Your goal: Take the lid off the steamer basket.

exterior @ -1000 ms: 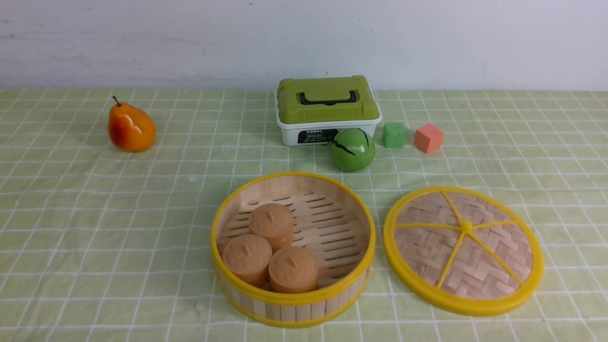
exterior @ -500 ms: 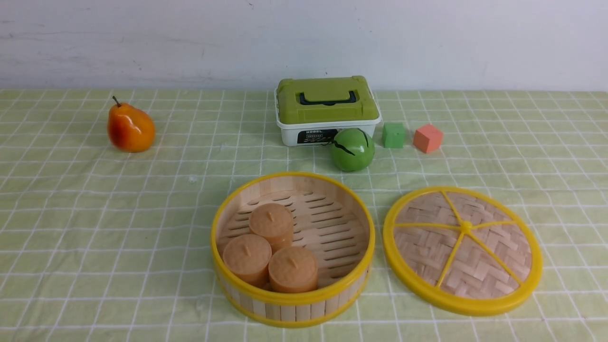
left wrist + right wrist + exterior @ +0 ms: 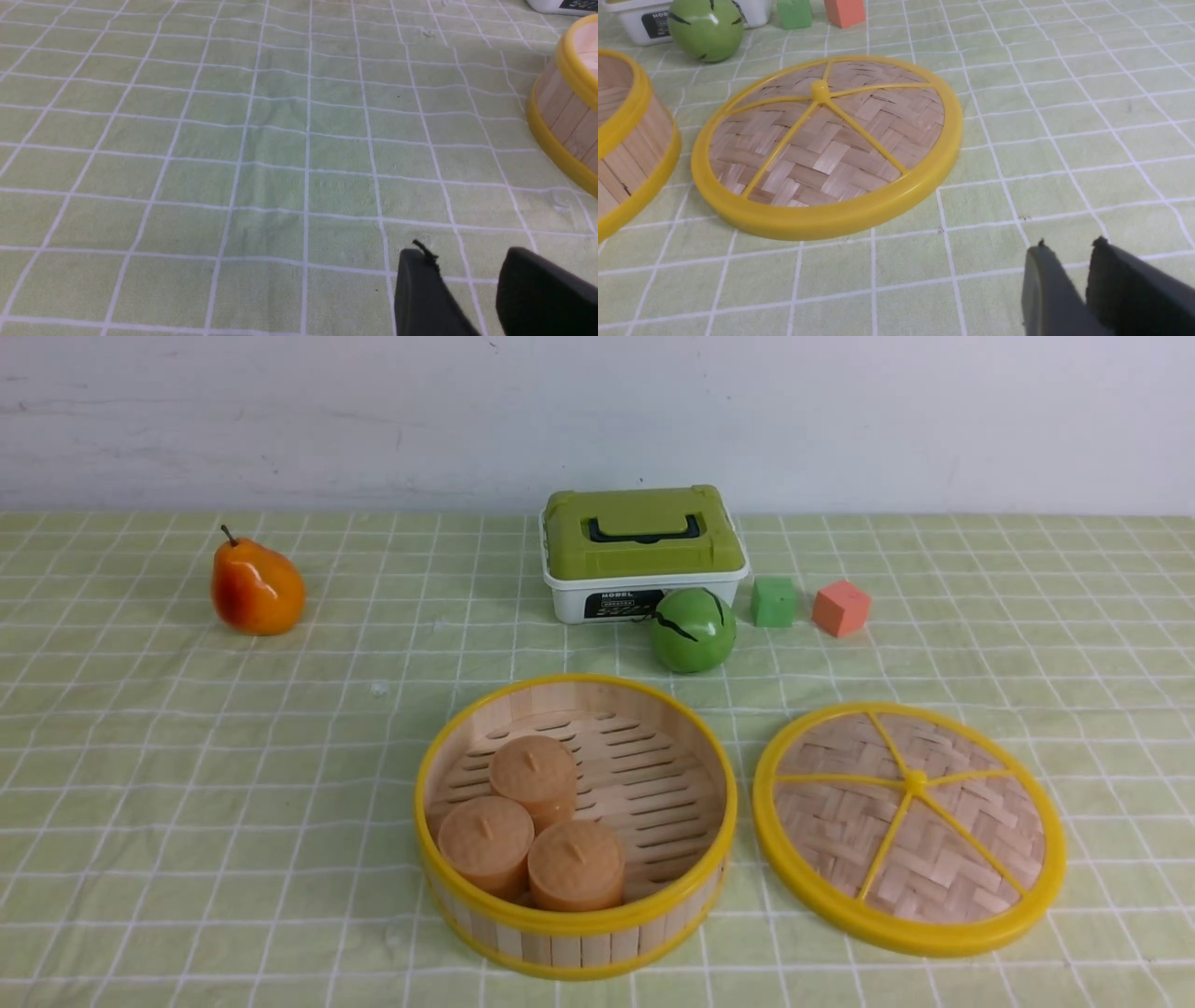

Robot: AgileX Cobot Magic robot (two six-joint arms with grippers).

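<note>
Lid point(image 3: 910, 829): a big flat round disc of woven pale bamboo. It has a thick yellow rim and five yellow spokes that meet at a small knob in the middle.
Where the lid is: it lies flat on the counter point(image 3: 187, 784), off the basket and just beside it on the right. A thin strip of cloth shows between the two.
Basket point(image 3: 576, 826): a round low tub with pale wood slat walls, yellow rims and a wood floor with slots. Its top is open.
In the basket: three round orange-tan cakes point(image 3: 532, 835) sit close together on the left part of the floor.
Right fingers point(image 3: 1083, 280): two dark tips with a thin gap between them. They hold nothing. They are over bare cloth, near the lid's rim point(image 3: 822, 219) but not touching it.
Left fingers point(image 3: 467, 284): two dark tips spread with a clear gap. They hold nothing. They are over bare cloth, well apart from the basket wall point(image 3: 565, 116) and far from the lid.
Counter cloth: pale green with white grid lines.
Far side: a white box with a green lid point(image 3: 642, 553), a green ball point(image 3: 693, 629) just in front of it, then a green cube point(image 3: 775, 601) and an orange cube point(image 3: 841, 608).
Far left: an orange pear point(image 3: 256, 585) stands alone.
</note>
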